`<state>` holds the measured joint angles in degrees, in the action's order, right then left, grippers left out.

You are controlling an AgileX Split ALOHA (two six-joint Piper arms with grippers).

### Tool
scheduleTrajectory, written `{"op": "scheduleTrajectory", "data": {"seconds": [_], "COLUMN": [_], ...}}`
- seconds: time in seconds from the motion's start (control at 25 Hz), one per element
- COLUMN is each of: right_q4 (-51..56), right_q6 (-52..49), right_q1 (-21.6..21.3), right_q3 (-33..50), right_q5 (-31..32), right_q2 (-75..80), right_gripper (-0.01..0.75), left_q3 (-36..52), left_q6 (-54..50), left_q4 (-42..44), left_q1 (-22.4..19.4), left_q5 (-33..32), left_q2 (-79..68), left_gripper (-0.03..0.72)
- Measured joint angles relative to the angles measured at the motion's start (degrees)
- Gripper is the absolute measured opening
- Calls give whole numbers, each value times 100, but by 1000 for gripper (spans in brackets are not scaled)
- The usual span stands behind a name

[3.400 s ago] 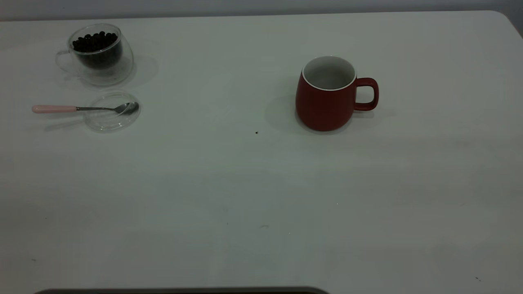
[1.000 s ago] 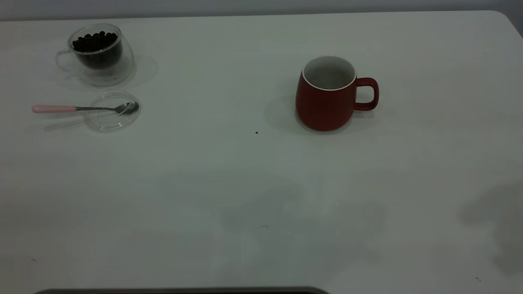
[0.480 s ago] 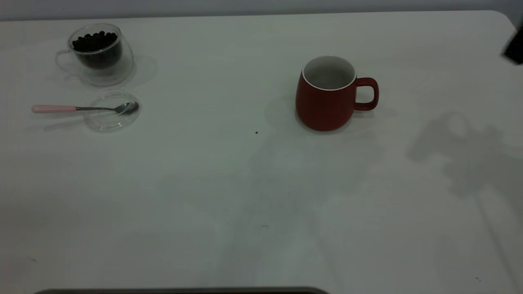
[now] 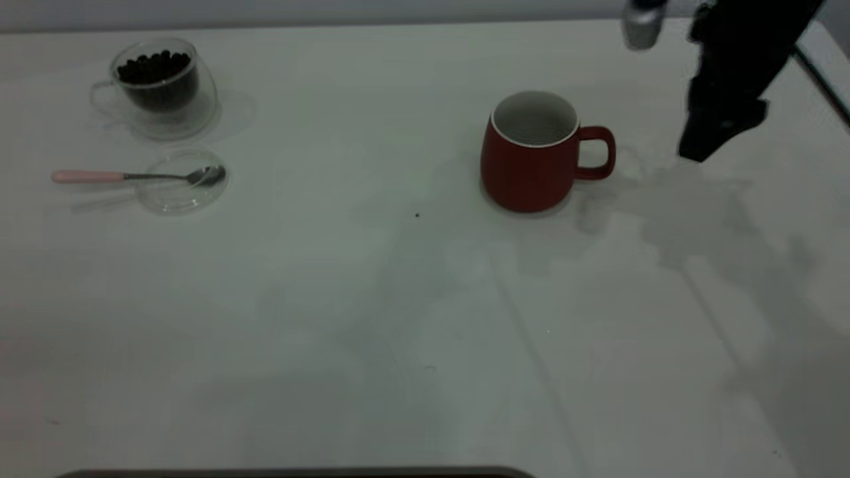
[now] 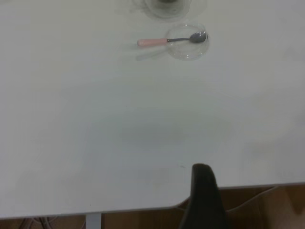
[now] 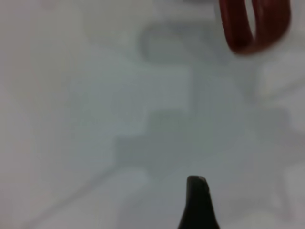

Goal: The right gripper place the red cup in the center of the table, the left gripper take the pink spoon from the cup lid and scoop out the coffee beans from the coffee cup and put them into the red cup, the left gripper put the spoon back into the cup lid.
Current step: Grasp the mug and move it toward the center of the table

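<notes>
The red cup [image 4: 528, 166] stands upright and empty right of the table's [image 4: 398, 318] middle, with its handle to the right. My right gripper [image 4: 694, 154] hangs just right of that handle, apart from it; the handle shows in the right wrist view [image 6: 238, 28] ahead of the gripper [image 6: 197, 183]. The coffee cup [image 4: 163, 99] holds coffee beans [image 4: 154, 66] at the far left. The pink spoon [image 4: 99, 176] lies with its bowl in the cup lid [image 4: 176, 196]. My left gripper [image 5: 202, 174] is at the table's edge, far from the spoon [image 5: 155, 42] and lid [image 5: 188, 50].
A tiny dark speck [image 4: 417, 215] lies left of the red cup. The table's rounded corner [image 4: 823, 30] is behind the right arm. The arm's shadow falls across the table's right half.
My right arm has come in from the upper right and moved left and down towards the red cup's handle. Its shadow has spread over the table. The cups, lid and spoon have not moved.
</notes>
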<state>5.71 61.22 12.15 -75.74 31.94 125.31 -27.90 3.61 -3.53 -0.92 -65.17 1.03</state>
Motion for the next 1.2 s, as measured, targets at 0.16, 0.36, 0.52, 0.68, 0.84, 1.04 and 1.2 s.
{"op": "scheduleTrajectory", "data": {"seconds": [0.16, 0.36, 0.52, 0.68, 0.84, 1.04, 1.2], "right_q4": [-46, 11, 59, 260, 509, 1058, 1533], "right_q6": [0, 0, 0, 7, 34, 80, 198], "right_q1": [115, 219, 370, 605, 931, 1399, 1732], "right_q3": [-353, -728, -968, -1130, -1133, -1133, -1138], "right_q5": [-245, -327, -403, -418, -621, -1040, -1416], "right_q2": [393, 799, 957, 1103, 1148, 1160, 1160], "right_gripper": [591, 591, 591, 591, 591, 591, 591], "left_q3": [0, 0, 0, 0, 0, 0, 0], "left_q6": [0, 0, 0, 0, 0, 0, 0], "left_q4": [0, 0, 0, 0, 0, 0, 0], "left_q1": [0, 0, 0, 0, 0, 0, 0], "left_q5": [0, 0, 0, 0, 0, 0, 0], "left_q2": [0, 0, 0, 0, 0, 0, 0], "left_gripper": [586, 586, 586, 586, 586, 586, 586]}}
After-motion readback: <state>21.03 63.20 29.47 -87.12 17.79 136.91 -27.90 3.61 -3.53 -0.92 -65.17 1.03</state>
